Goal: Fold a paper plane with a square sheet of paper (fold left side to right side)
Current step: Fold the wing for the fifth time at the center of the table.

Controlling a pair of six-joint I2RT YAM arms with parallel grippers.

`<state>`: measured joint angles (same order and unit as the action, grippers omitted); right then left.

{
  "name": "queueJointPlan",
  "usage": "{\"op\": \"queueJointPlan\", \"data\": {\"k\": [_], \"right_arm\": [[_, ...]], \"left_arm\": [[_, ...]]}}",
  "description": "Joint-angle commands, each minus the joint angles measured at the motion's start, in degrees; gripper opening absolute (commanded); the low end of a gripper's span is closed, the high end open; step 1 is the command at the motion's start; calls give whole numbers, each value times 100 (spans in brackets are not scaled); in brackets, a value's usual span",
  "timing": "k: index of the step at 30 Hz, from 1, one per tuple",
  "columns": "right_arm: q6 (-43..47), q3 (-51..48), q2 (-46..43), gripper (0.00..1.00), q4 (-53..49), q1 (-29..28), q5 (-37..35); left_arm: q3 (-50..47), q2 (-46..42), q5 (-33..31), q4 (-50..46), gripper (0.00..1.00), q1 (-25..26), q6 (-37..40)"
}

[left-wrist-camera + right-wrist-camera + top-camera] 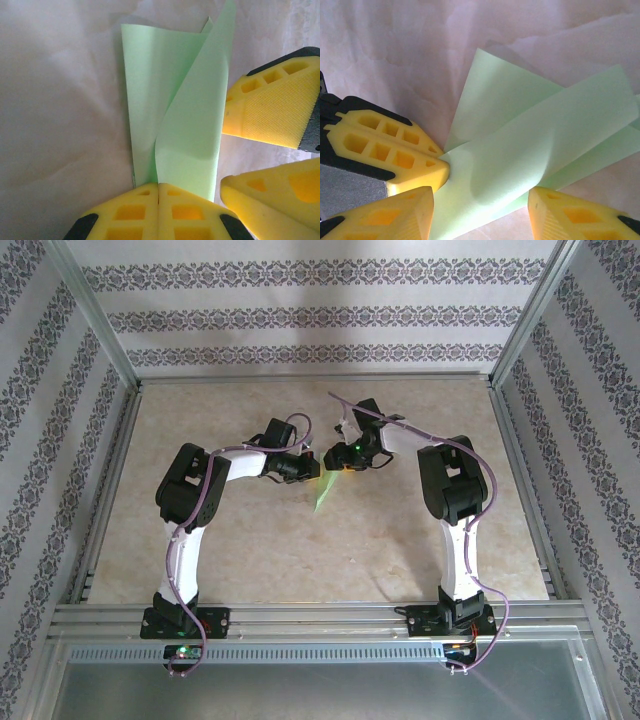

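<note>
The paper plane [322,494] is a narrow folded piece of light green paper lying mid-table, between the two wrists. In the left wrist view one flap of the paper plane [192,125] curls upward off the layer beneath. My left gripper [158,186] is shut on the far end of that paper, its yellow fingers pressed together. My right gripper [481,196] is open, one finger on each side of the raised flap of the paper plane [535,145], neither pressing on it. From above, the left gripper [310,472] and the right gripper [340,462] almost touch over the paper's far end.
The beige marbled tabletop [400,540] is bounded by an aluminium frame [300,618] at the near edge and by patterned walls at the sides and back. Both arm bases stand on the near rail.
</note>
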<state>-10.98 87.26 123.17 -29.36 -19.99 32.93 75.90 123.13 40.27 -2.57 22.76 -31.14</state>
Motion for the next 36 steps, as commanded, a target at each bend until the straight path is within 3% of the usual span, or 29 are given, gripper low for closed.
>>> {"op": "queueJointPlan", "data": {"k": [1,7,11,19,22,36], "right_arm": [[-97,19,-260,54,10,56,127],[-170,-192,-513,52,50,142,141],[-442,-480,-810,45,371,283,443],[-812,-276,-551,10,472,155,229],[-936,-127,-365,1,493,114,45],[-933,72,57,0,393,-1,-153]], "left_arm": [[-45,403,-895,-721,3,-52,336],[-49,414,-965,-773,2,-35,352],[-40,422,-998,-789,1,-37,362],[-5,437,-1029,-829,1,-28,380],[-13,421,-1027,-833,1,-30,380],[-5,387,-1016,-877,1,-25,406]]}}
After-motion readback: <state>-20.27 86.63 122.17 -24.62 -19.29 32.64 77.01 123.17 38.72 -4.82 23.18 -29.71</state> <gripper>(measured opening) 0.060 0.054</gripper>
